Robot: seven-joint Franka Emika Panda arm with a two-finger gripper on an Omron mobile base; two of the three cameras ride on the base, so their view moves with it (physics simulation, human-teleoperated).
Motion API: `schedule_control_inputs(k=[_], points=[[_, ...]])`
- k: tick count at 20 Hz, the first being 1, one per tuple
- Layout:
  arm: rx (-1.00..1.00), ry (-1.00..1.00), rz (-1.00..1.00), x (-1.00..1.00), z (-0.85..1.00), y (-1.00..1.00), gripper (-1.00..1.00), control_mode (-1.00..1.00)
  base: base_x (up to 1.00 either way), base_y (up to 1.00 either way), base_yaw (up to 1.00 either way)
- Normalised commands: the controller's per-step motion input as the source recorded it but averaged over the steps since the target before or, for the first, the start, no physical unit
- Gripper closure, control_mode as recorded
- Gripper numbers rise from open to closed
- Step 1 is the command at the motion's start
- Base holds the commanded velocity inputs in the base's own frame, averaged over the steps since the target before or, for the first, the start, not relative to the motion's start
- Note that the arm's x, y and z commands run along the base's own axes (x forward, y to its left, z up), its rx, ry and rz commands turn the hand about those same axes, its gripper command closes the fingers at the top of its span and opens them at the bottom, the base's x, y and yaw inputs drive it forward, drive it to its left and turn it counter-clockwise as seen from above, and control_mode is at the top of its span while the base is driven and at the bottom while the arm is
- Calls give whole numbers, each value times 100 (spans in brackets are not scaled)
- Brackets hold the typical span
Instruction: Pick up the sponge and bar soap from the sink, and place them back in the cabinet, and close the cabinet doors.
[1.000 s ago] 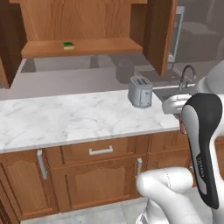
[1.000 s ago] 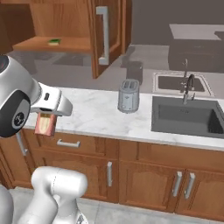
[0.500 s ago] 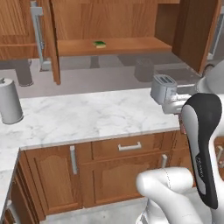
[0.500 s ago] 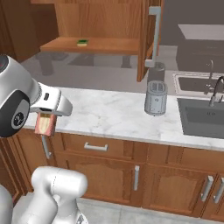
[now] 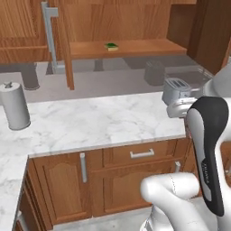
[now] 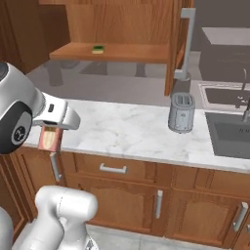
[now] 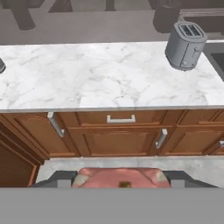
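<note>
Hand (image 6: 50, 139) clamped on bar soap (image 7: 120, 178), lower left of right base view | sponge (image 5: 111, 45) on cabinet (image 5: 135, 47) shelf, top centre | risk: clipping bench (image 6: 127, 132) edge, soap slipping.

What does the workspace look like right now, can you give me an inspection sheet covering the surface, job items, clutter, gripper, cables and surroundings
Surface: white marble counter, bare in the middle.
Job's things: sponge lies on the cabinet shelf; bar soap is clamped in the gripper; cabinet doors stand open; sink at the right end of the counter, with nothing seen in the part that shows.
Clutter: toaster beside the sink; grey canister at the counter's left end.
Gripper: gripper shut on the bar soap, held in front of the counter edge.
Cables: nothing seen.
Surroundings: wooden drawers and lower cupboard fronts under the counter.
</note>
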Motion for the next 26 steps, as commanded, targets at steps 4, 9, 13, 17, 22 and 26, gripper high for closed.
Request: schedule_control_inputs(k=[4,9,13,17,22,26], points=[[0,0,0,0,0,0,100,100,61,0,0],[0,0,0,0,0,0,100,100,62,0,0],[0,0,0,0,0,0,100,100,58,-4,0],[0,0,0,0,0,0,100,100,49,-9,0],[0,0,0,0,0,0,100,100,38,-6,0],[0,0,0,0,0,0,100,100,31,-3,0]])
